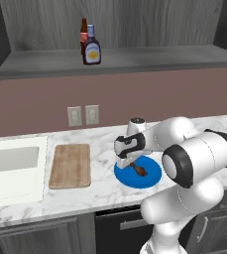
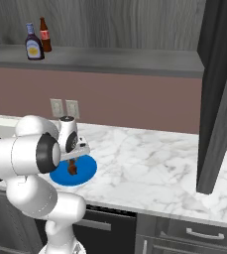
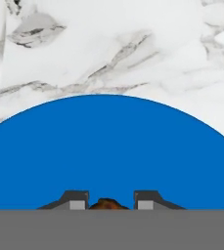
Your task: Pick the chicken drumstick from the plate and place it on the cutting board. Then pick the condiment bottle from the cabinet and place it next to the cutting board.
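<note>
You have the white marble table (image 1: 105,186) running across the scene, with a white sink (image 1: 13,166) set into its left end as the left base view shows it. Above it, against the grey wood-panel wall, runs the cabinet (image 1: 149,58), a long grey shelf. Two wall outlets (image 1: 83,115) sit on the pinkish backsplash between shelf and table. In the right base view a tall dark panel (image 2: 219,94) stands at the right.

On the table, the cutting board (image 1: 70,165) lies just beside the sink, bare, its long side running away from you. The plate (image 1: 152,174), round and bright blue, lies to the right of the board, near it but apart.

On the cabinet shelf, well apart from the arm, the condiment bottle (image 1: 91,48) stands upright with its yellow-orange label facing you. A slim brown bottle (image 1: 84,31) with a red label stands just behind it, partly hidden; in the right base view that one is just to its right.

Your end effector (image 1: 133,165) is down over the plate, clenched on the chicken drumstick (image 1: 139,170). In the hand view the two finger tips (image 3: 77,200) flank a small brown lump with blue plate beyond. From the base views the drumstick is over the plate's middle; you cannot tell whether it touches the plate.
</note>
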